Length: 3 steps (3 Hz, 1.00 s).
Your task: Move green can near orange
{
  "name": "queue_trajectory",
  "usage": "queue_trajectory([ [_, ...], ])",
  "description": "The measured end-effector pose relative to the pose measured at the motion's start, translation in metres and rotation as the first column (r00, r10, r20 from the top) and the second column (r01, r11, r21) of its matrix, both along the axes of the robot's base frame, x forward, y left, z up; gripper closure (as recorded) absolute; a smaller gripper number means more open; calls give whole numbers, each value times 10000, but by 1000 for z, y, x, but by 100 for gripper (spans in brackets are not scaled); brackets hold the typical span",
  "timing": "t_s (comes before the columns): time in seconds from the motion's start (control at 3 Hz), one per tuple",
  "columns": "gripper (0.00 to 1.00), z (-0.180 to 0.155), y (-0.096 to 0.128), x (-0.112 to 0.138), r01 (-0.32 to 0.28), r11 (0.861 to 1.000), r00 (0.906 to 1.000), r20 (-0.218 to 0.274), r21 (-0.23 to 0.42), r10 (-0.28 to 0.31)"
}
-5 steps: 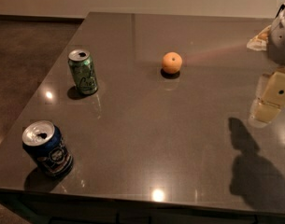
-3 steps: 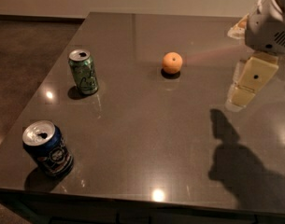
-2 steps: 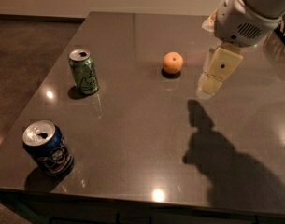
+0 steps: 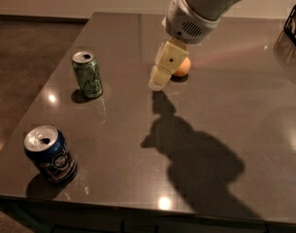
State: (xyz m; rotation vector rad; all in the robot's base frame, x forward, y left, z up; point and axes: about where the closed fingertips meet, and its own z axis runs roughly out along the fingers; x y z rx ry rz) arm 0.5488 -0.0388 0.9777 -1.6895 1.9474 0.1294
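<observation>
The green can (image 4: 88,75) stands upright on the left part of the dark table (image 4: 138,144), slim, with pale swirls and a silver top. The orange (image 4: 183,67) lies near the middle back of the table, partly hidden behind my gripper. My gripper (image 4: 157,83) hangs from the big pale arm (image 4: 205,6) that comes in from the top right. It is just in front and left of the orange, above the table, and well to the right of the green can. It holds nothing that I can see.
A wider dark blue can (image 4: 50,154) with a white logo stands upright at the front left corner. A dark object (image 4: 295,25) sits at the right edge. The table's left and front edges drop to a brown floor (image 4: 21,57).
The arm has swung from the far right edge leftward across the table, and the gripper now hangs in front of the orange. The cans and the orange have not moved.
</observation>
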Motion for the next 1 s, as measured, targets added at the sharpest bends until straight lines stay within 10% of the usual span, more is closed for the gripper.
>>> queue_trajectory([
  [1.0,0,-24,125,30,-816,9859,9946,-510,1464,899],
])
